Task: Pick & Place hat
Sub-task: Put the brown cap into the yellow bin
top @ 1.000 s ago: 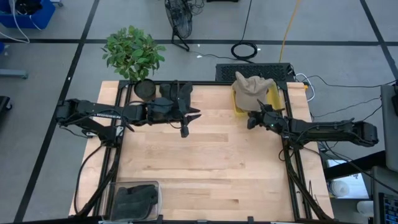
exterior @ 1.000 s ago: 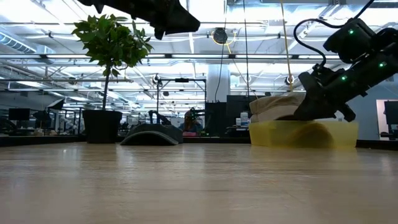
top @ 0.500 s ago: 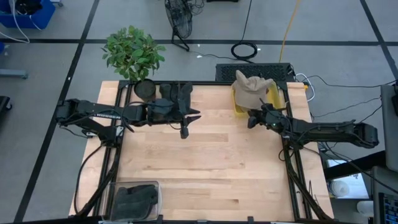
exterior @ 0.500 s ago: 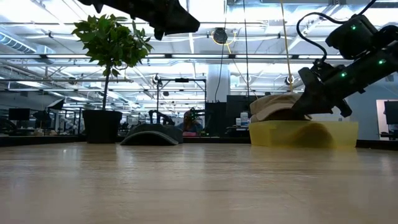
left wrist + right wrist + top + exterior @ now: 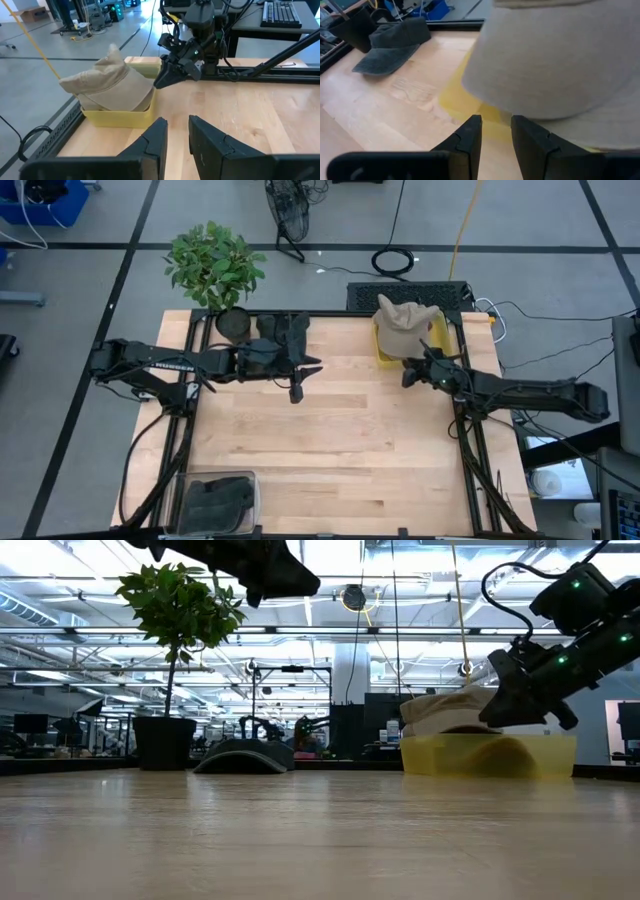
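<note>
Inspecting the table, we found the beige fabric cap (image 5: 404,323) resting in the shallow yellow plastic bin (image 5: 438,338), its crown bulging over the bin's rim. The right gripper (image 5: 408,374) sat just beside the bin, level with the rim, fingers slightly parted with nothing between them. The left gripper (image 5: 296,390) hung above the bare wood well away from the bin, fingers likewise narrowly apart and empty. A dark grey cap (image 5: 395,42) lay beyond, near the potted green plant (image 5: 214,270).
</note>
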